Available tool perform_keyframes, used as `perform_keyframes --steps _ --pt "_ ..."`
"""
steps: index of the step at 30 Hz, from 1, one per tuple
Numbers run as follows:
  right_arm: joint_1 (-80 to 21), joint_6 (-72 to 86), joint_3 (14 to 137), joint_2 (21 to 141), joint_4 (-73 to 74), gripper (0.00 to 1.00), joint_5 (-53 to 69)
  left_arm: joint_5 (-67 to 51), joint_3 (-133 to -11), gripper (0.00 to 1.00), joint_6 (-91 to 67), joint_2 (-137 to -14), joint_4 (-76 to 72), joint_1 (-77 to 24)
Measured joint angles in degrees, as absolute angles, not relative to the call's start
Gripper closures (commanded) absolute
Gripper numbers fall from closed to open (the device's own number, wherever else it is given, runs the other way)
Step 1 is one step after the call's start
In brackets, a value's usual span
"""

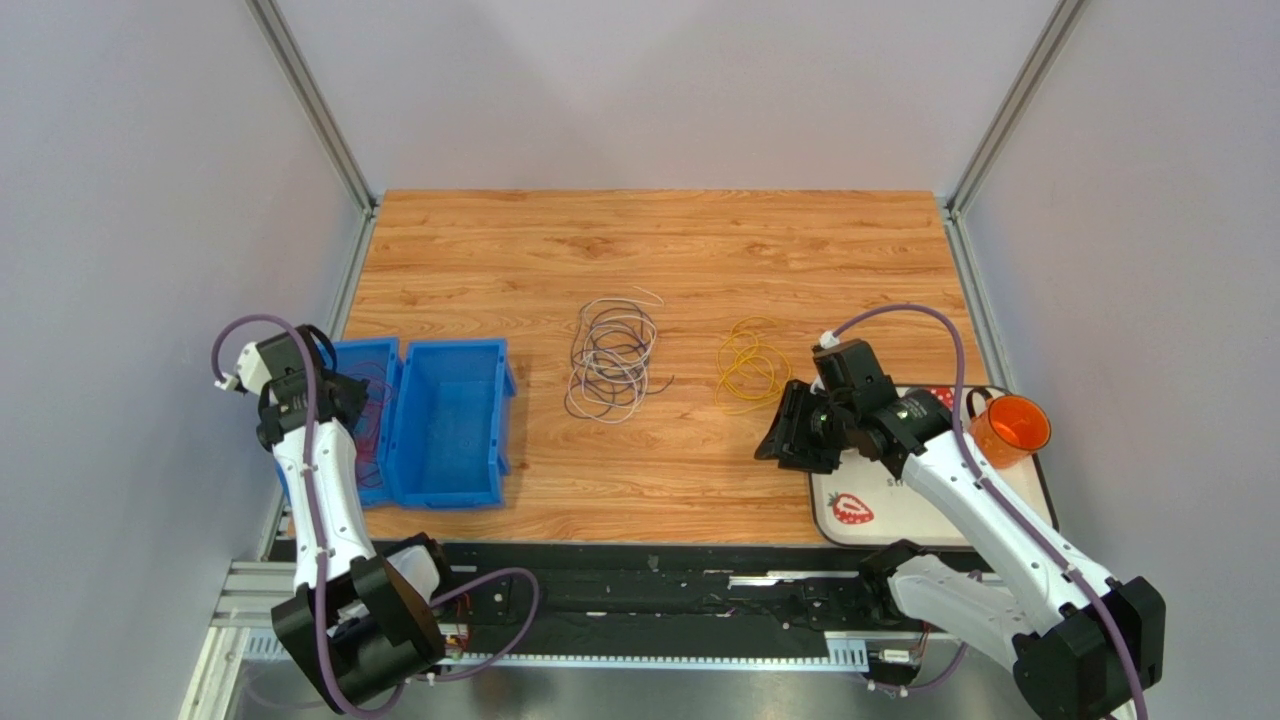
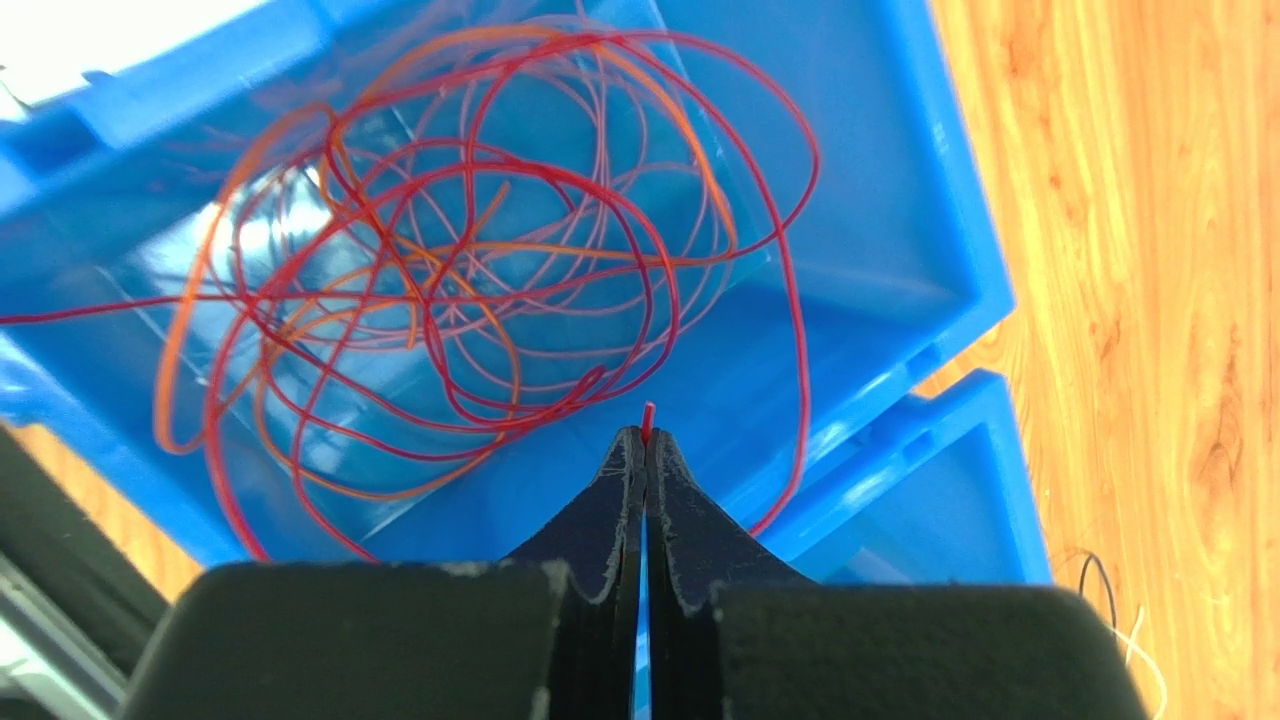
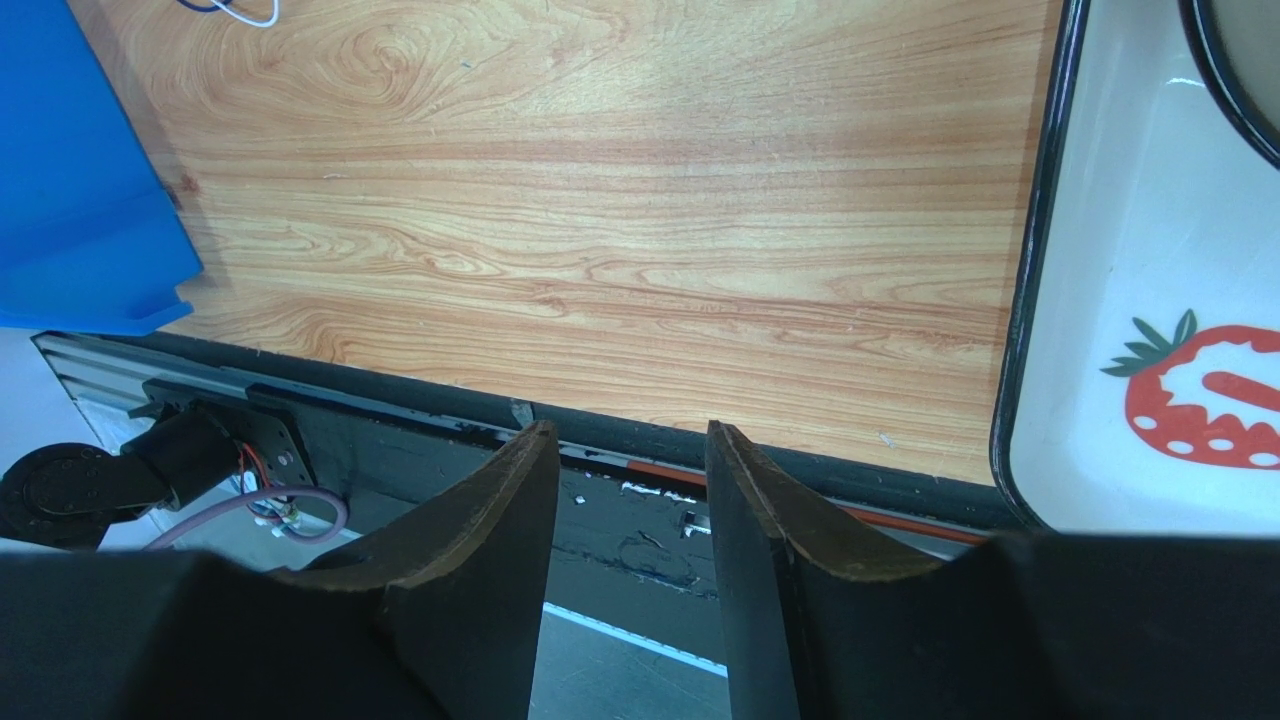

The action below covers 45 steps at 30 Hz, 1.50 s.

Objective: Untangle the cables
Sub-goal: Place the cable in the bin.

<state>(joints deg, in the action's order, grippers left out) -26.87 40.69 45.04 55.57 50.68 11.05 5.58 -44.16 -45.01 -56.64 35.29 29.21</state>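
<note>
**Left jaws shut over the bin, right jaws apart over the wood**

The wooden worktop [image 1: 661,248] stretched away beyond both sets of jaws. The right jaws hung over it, standing apart with nothing between them.

Two blue bins [image 1: 451,428] sat side by side on the left. The left jaws were directly above the outer bin [image 2: 887,225], and the inner one lay just to their right.

A white tray with a strawberry print [image 3: 1142,225] lay immediately to the right of the right jaws, at the worktop's near right corner. An orange cup [image 1: 1010,429] stood at the tray's far right side, well apart from those jaws.

The cables lay in three groups:
- The red-orange cables [image 2: 481,255] were a loose tangle of loops in the outer bin, right beneath and ahead of the left jaws.
- The grey, white and purple cables [image 1: 612,360] lay on the bare wood between the two arms, right of the bins and to the left of the right jaws.
- The yellow cables [image 1: 751,365] formed a small coil just beyond the right jaws.

The left jaws were pressed together. A short red wire end [image 2: 649,414] stuck out from between their tips. Whether it joined the tangle below could not be told.
</note>
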Motion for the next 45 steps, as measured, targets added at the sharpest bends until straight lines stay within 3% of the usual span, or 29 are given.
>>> perform_keyframes --steps 10,18,19,20,21,22,23,24,33,45 --pt "-27.0 40.7 45.0 55.7 50.3 0.56 11.1 14.5 -52.6 1.0 -40.6 -54.9 38.6 29.3" --pt "-27.3 40.7 45.0 55.9 50.3 0.56 11.1 19.7 -51.5 0.86 -41.1 -56.5 41.5 29.7" --pt "-27.3 40.7 45.0 55.9 50.3 0.56 11.1 19.9 -51.2 0.78 -41.3 -56.7 41.5 29.7" --pt "-27.3 40.7 44.9 55.9 50.3 0.56 11.1 20.1 -51.0 0.64 -41.5 -57.1 41.7 29.7" --pt "-27.3 40.7 44.9 55.9 50.3 0.56 11.1 20.0 -51.0 0.38 -41.6 -57.6 41.9 29.8" --pt "-27.3 40.7 44.9 55.9 50.3 0.56 11.1 19.9 -51.0 0.24 -41.4 -58.0 42.0 29.8" --pt "-27.3 40.7 44.9 55.9 50.3 0.56 11.1 19.4 -51.0 0.12 -41.5 -58.6 41.9 30.1" --pt "-27.3 40.7 44.9 55.8 50.3 0.56 11.1 18.9 -51.0 0.07 -41.5 -59.2 42.0 30.5" --pt "-27.3 40.7 44.9 55.0 50.3 0.56 11.0 13.0 -51.7 0.05 -40.0 -57.4 41.1 31.4" --pt "-27.3 40.6 46.2 58.7 50.0 0.56 10.6 -6.1 -66.2 0.05 -30.5 -56.9 41.9 28.9"
